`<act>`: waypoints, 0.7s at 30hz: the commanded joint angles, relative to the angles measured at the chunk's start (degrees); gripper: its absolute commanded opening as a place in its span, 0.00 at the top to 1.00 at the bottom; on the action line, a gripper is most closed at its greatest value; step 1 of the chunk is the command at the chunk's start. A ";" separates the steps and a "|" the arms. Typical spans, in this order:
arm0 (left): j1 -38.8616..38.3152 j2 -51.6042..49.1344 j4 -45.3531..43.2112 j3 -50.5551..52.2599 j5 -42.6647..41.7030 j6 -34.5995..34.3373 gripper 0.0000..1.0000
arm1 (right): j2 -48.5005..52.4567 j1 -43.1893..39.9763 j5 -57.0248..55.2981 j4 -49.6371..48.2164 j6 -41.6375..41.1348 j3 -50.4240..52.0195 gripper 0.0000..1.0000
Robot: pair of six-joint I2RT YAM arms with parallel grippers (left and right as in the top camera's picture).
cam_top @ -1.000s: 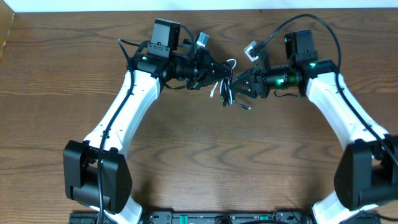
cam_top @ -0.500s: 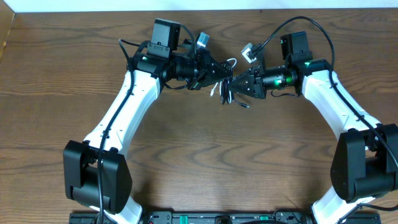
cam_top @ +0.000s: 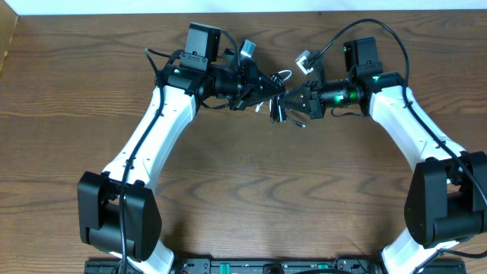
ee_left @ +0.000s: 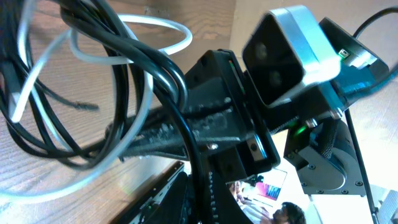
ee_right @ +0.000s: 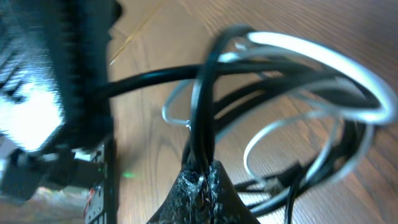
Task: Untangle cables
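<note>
The black cable (cam_top: 278, 114) and the white cable (cam_top: 283, 75) hang as one small tangle between my two grippers, at the far middle of the table. My left gripper (cam_top: 268, 88) comes in from the left and is shut on the black cable, which runs down into its jaws in the left wrist view (ee_left: 200, 186). My right gripper (cam_top: 290, 99) comes in from the right, and its fingertips (ee_right: 202, 177) are pinched shut on black cable strands (ee_right: 149, 78). White loops (ee_right: 336, 65) cross the black ones. The two grippers' tips almost touch.
Thick black arm cables (cam_top: 380, 27) arc over the right arm. The right wrist camera (ee_left: 289, 50) is close in front of the left wrist view. The table's far edge (cam_top: 319, 13) is just behind the grippers. Bare wood (cam_top: 259, 190) lies toward the front.
My right gripper has barely moved but has just shut on the cables. The left arm has hardly moved.
</note>
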State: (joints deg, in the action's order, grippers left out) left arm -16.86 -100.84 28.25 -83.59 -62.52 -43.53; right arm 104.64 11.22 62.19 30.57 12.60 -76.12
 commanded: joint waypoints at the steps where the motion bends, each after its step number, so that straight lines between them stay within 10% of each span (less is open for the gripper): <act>1: 0.13 -0.07 0.00 -0.74 -0.31 0.00 0.93 | 0.28 0.44 -5.95 -0.04 -7.10 -0.15 0.99; 21: -0.26 -0.09 6.49 -0.74 13.22 4.50 0.92 | -16.79 9.31 -46.18 9.90 -28.33 -0.15 0.99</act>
State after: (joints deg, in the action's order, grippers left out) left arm -16.99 -100.84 34.22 -83.59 -52.10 -40.25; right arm 89.36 17.80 25.89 40.05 -9.43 -76.12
